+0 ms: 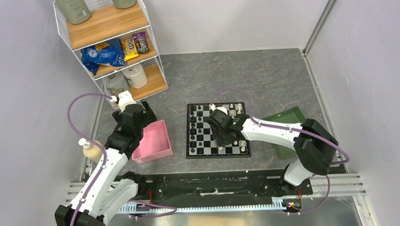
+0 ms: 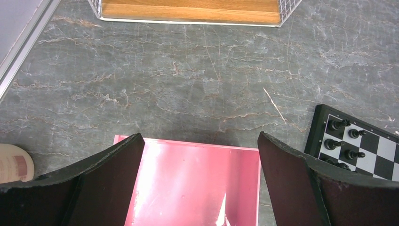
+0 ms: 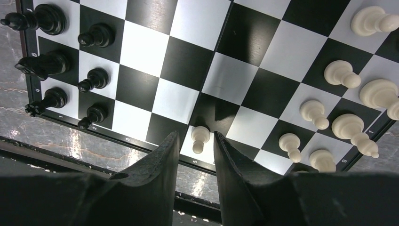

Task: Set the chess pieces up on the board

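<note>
The right pincer (image 3: 196, 136) hangs low over the board (image 3: 226, 75), its jaws drawn narrow on either side of a lone white pawn (image 3: 201, 139). A sliver of square shows on each side of the pawn, so the jaws look just short of pinching it. The pawn stands upright on a white edge square, between the two camps. The black pieces (image 3: 61, 61) are ranked along one side and the white pieces (image 3: 348, 94) along the other. It probably belongs in the white pawn row, which would explain why the jaws straddle its head at a slant from above: a narrow approach keeps them off its neighbours.

The left pincer (image 2: 200, 135) is spread wide and empty above the pink tray (image 2: 197, 188), which sits on the grey counter (image 2: 188, 70) just beside the board. No piece shows in the visible part of the tray. Parked there, the left arm leaves the board free for the right one.
</note>
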`<state>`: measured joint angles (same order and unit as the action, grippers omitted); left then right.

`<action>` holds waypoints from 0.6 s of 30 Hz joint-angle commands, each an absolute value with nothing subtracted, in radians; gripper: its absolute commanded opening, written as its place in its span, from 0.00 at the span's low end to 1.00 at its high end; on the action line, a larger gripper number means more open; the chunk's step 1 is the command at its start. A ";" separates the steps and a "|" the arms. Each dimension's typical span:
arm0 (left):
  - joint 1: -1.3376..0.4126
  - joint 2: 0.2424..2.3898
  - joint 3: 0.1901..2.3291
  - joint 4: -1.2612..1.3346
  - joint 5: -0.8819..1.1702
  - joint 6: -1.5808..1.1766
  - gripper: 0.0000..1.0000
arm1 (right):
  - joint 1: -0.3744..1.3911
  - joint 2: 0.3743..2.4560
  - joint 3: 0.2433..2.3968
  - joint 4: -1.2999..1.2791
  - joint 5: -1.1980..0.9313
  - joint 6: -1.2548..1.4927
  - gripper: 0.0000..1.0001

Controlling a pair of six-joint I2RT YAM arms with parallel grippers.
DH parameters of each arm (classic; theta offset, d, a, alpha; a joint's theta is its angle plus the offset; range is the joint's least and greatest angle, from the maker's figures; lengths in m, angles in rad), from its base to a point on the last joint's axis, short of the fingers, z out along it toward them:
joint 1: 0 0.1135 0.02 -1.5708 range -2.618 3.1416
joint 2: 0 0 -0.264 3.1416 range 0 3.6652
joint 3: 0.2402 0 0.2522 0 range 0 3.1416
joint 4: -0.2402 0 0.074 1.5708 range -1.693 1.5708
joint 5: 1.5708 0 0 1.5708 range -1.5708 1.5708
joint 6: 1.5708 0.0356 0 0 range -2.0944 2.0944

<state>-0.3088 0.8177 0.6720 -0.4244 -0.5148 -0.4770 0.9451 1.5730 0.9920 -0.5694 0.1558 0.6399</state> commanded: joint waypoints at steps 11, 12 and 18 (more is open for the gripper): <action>-0.304 0.840 0.674 -0.397 -0.522 -0.465 1.00 | 0.955 1.587 1.024 -0.592 0.137 0.644 0.34; -0.303 0.839 0.673 -0.398 -0.522 -0.465 1.00 | 0.956 1.589 1.024 -0.593 0.138 0.644 0.33; -0.303 0.833 0.675 -0.400 -0.521 -0.466 1.00 | 0.957 1.599 1.032 -0.591 0.136 0.642 0.28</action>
<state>-0.3088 0.8425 0.6720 -0.4240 -0.5140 -0.4767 0.9501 1.5944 0.9920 -0.5869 0.1364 0.6388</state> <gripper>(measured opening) 0.994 0.292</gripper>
